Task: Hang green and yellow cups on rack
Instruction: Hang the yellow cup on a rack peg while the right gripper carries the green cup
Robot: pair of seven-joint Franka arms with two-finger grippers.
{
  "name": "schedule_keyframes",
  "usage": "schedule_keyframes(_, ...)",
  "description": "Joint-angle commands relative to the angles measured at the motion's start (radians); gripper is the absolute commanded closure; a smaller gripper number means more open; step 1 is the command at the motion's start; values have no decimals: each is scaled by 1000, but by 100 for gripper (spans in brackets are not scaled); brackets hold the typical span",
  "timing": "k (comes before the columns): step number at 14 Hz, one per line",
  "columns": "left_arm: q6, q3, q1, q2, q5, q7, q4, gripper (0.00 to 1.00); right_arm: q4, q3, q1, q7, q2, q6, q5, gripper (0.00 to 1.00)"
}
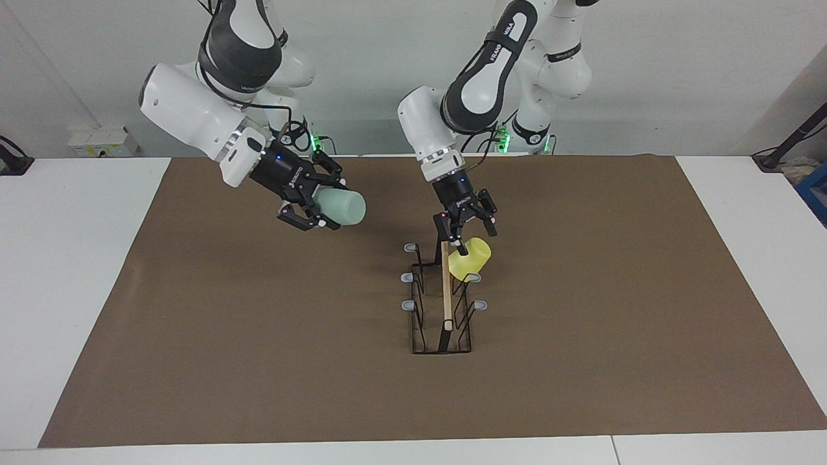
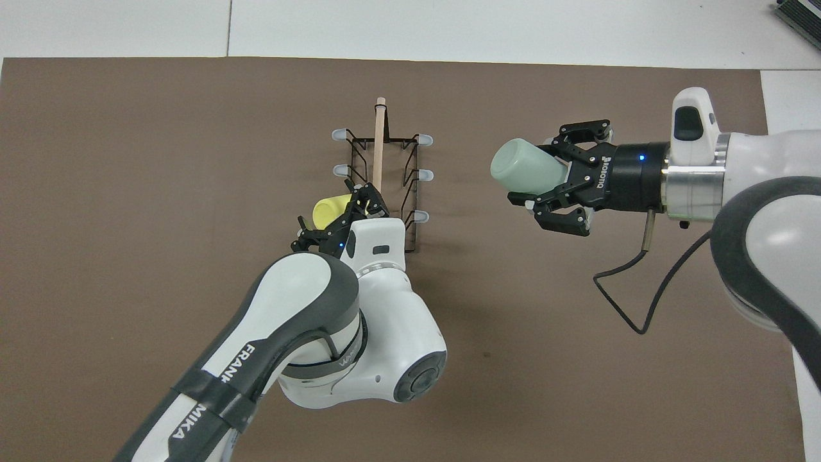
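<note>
The black wire rack (image 1: 446, 292) with its wooden top bar stands mid-table; it also shows in the overhead view (image 2: 378, 147). The yellow cup (image 1: 470, 259) sits tilted, mouth down, over the rack's prong nearest the robots on the left arm's side; it also shows in the overhead view (image 2: 328, 209). My left gripper (image 1: 477, 240) hovers just above the cup with its fingers apart, one fingertip (image 1: 462, 248) close against it. My right gripper (image 1: 328, 201) is up in the air over the mat toward the right arm's end, shut on the mint green cup (image 1: 346, 208), held sideways (image 2: 517, 167).
A brown mat (image 1: 581, 336) covers the white table (image 1: 71, 258). Five grey-tipped prongs stand bare, among them all three on the right arm's side. A black cable (image 2: 641, 301) hangs from the right wrist.
</note>
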Motion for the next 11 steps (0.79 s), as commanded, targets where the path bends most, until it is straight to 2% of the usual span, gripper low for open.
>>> schedule_keyframes(1, 4, 4, 51, -64, -41, 168, -10, 0, -164, 5, -42, -128, -113, -13, 180, 100)
schedule_keyframes(4, 19, 3, 129, -77, -120, 366, 15, 0, -217, 5, -39, -269, -121, 5, 361, 100)
schedule_keyframes(6, 50, 4, 177, -77, -189, 484, 44, 0, -263, 6, -8, -414, -102, 76, 535, 100)
schedule_keyframes(8, 87, 3, 241, -77, -269, 649, 68, 0, -271, 6, 36, -548, -43, 111, 690, 100)
schedule_keyframes(11, 93, 1, 322, -77, -398, 889, 113, 0, -259, 6, 156, -637, -6, 250, 899, 100)
